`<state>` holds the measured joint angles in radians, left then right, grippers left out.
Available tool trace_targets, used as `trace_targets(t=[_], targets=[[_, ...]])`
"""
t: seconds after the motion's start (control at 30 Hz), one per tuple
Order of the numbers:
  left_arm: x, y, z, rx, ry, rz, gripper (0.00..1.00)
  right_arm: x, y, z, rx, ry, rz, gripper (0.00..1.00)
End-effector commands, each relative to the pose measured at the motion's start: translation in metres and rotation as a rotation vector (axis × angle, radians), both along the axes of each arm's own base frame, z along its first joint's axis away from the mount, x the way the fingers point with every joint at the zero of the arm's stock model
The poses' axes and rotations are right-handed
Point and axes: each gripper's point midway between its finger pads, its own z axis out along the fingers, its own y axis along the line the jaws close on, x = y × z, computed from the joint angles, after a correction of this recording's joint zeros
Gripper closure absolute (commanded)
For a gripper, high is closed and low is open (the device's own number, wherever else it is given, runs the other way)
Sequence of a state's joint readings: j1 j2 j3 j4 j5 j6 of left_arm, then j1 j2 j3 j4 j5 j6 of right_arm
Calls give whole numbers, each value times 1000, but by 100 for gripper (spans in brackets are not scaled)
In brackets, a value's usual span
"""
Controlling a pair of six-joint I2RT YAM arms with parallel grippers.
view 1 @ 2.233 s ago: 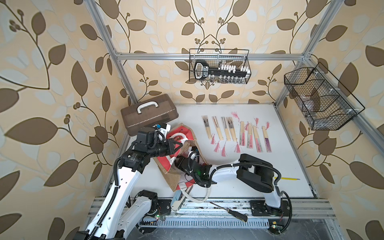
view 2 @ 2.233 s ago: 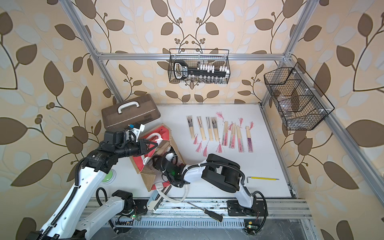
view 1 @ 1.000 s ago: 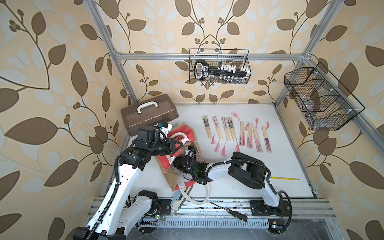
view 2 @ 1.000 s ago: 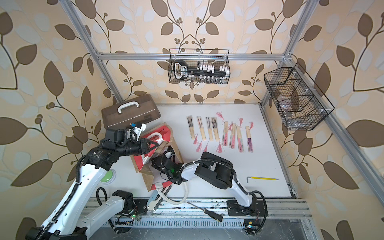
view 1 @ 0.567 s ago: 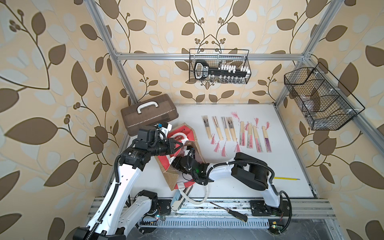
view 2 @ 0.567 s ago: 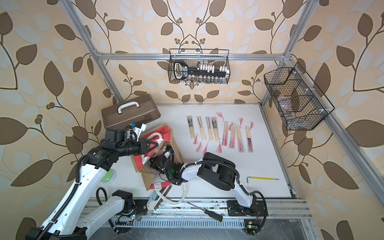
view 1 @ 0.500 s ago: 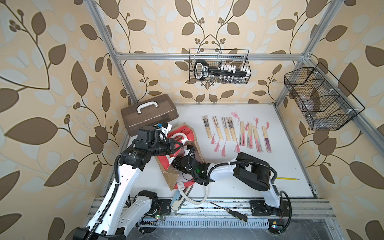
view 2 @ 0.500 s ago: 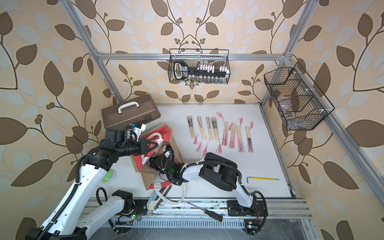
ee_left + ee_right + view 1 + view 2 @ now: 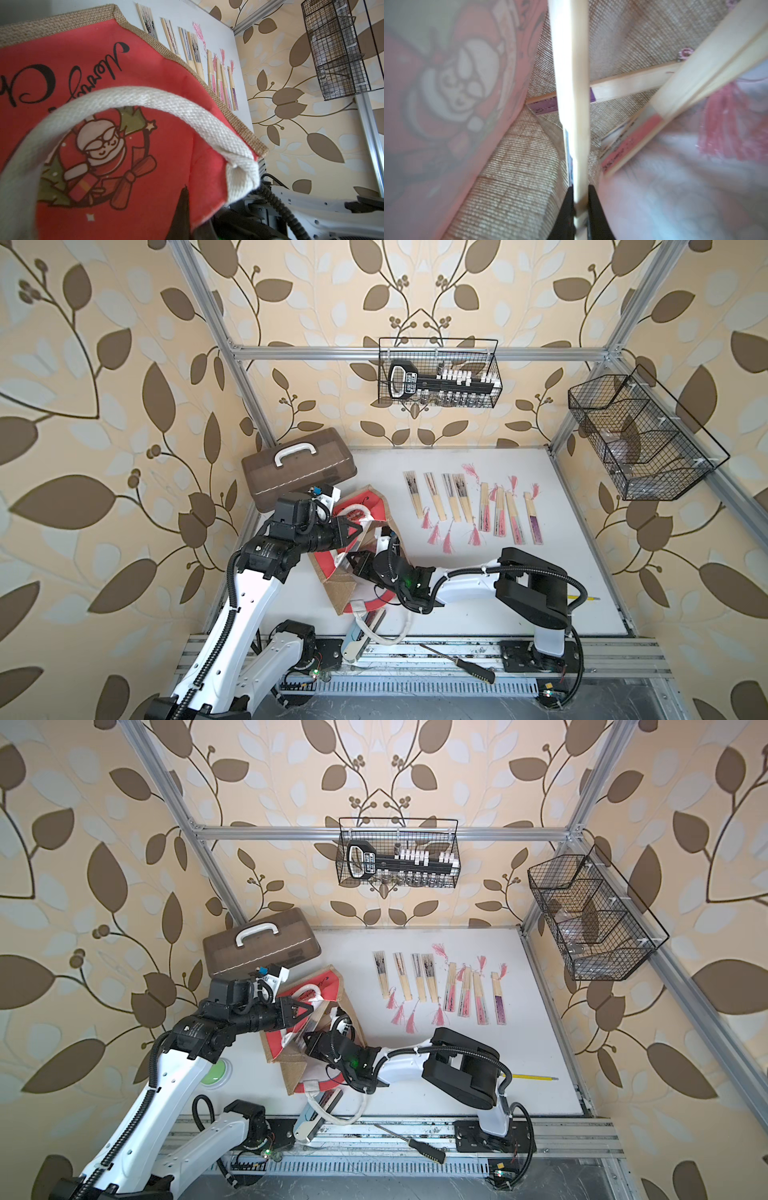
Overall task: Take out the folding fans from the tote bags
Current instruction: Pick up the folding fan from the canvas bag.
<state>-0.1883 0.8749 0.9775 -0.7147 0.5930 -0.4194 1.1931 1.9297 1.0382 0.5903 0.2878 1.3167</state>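
- Left gripper: was clamped shut on the rim of the tote bag, holding its mouth open for access.
- Right gripper: was inside the bag, jaws narrow, pinching one folding fan by its bamboo rib, seemingly for withdrawal.
- Further fans: lay in the bag.
- Eight removed fans: lay in a row on the table.
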Motion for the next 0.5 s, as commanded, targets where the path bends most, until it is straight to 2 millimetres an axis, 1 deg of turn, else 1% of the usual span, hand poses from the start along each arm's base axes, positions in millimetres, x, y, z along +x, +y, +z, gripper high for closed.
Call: trace_targets(t=[0.0, 0.07, 0.13, 0.33, 0.47], targets=[[1, 3, 16, -5, -70, 10, 100, -4, -14, 9, -34, -31, 2, 89], [-1, 3, 17, -12, -72, 15, 100, -4, -24, 11, -60, -53, 1, 89], [-2, 4, 17, -7, -77, 16, 100, -5, -29, 11, -93, -62, 16, 89], [-5, 4, 17, -10, -92, 16, 100, -19, -32, 15, -112, -69, 75, 89], [-5, 3, 15, -25, -102, 16, 100, -30, -36, 26, -137, -95, 101, 88]])
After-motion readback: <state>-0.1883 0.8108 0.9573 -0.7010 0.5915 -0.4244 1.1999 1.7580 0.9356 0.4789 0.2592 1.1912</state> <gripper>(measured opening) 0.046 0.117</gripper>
